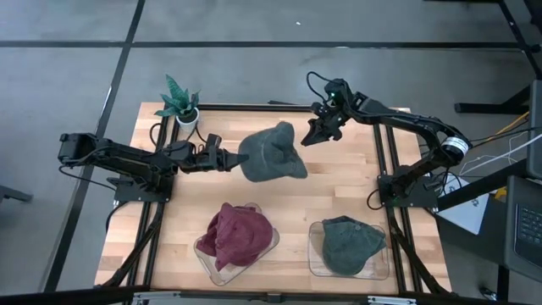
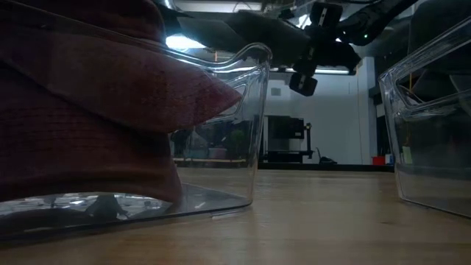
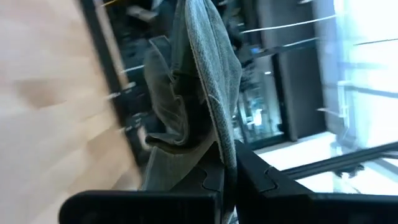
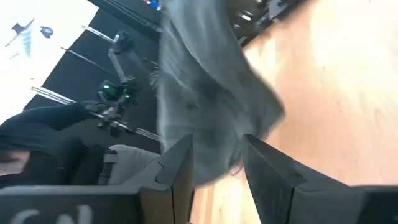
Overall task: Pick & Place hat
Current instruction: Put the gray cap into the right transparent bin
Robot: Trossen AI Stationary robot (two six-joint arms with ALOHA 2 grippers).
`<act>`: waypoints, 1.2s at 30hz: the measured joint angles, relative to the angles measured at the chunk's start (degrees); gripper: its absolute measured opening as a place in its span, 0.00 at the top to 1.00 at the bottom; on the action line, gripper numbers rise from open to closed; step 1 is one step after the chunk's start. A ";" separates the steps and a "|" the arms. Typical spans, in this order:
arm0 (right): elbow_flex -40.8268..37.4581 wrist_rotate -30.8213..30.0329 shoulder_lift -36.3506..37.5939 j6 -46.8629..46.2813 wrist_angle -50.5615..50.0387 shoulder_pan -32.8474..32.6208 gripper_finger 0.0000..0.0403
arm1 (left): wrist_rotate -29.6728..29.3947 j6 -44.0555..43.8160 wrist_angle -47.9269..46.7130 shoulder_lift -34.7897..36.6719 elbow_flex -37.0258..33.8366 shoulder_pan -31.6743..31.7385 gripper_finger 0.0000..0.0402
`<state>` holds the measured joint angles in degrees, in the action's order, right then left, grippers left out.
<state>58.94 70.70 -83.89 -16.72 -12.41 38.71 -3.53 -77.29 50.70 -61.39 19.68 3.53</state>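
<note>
A grey hat (image 1: 273, 152) hangs in the air over the far middle of the table, with my left gripper (image 1: 230, 158) shut on its left edge. In the low view it shows as a dark shape (image 2: 250, 26) well above the tabletop. My right gripper (image 1: 306, 138) stands open at the hat's far right edge. In the right wrist view its two fingers (image 4: 180, 168) stand apart, with the hat's cloth (image 4: 211, 118) showing between and beyond them. My left gripper pinches the hat's left edge (image 3: 225, 146) between its two fingers, with folded cloth bunched there. The fingers come in about level from the table's left. The hat is lifted clear of the table and spreads away from the fingers toward the right. My right gripper: I cannot tell whether its fingers touch the hat's edge (image 4: 214, 163).
A clear tray (image 1: 207, 258) with a red hat (image 1: 239, 235) sits near the front middle, and a second clear tray (image 1: 315, 264) with a dark green hat (image 1: 349, 244) sits to its right. A potted plant (image 1: 179, 102) stands at the far left corner.
</note>
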 joint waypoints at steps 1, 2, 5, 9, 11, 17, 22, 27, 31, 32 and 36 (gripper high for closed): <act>0.00 -0.65 0.10 0.19 -0.28 -0.31 0.66 | -0.11 0.72 1.47 0.00 0.00 0.00 0.98; 0.00 -1.17 0.11 0.21 -0.28 -0.82 0.66 | -0.36 1.23 2.75 0.05 0.01 0.00 0.98; 0.00 -2.18 0.11 -0.59 -0.04 -2.07 0.66 | -0.94 2.56 4.96 0.04 0.07 0.00 0.98; 0.00 -3.67 0.11 -4.52 2.23 -2.77 0.66 | 0.63 4.72 5.20 0.04 0.72 0.02 0.98; 0.00 -3.20 0.11 -7.09 3.92 -2.77 0.65 | 1.69 5.92 5.08 0.04 1.40 0.00 0.98; 0.00 -2.85 0.11 -14.75 9.11 -2.77 0.50 | 4.18 8.89 4.84 0.02 3.48 0.02 0.98; 0.00 -3.23 0.11 -19.05 13.38 -2.77 0.28 | 4.06 9.50 2.27 0.03 3.76 0.02 0.98; 0.00 -0.41 0.11 -19.07 14.30 -2.79 0.14 | 3.77 9.02 -1.45 0.00 3.74 0.00 0.98; 0.00 1.16 0.11 -18.96 14.48 -3.03 0.13 | 2.27 8.98 -1.44 0.00 3.74 0.02 0.98; 0.00 1.72 0.11 -19.04 14.85 -3.03 0.14 | 1.78 8.61 -1.56 0.00 3.74 0.02 0.98; 0.00 5.71 0.11 -20.91 16.66 -3.01 0.17 | 0.19 7.29 -4.19 0.00 3.74 0.80 0.98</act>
<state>58.94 76.40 -83.79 -37.63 4.25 35.70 -3.33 -70.00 46.51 -61.39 23.42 4.33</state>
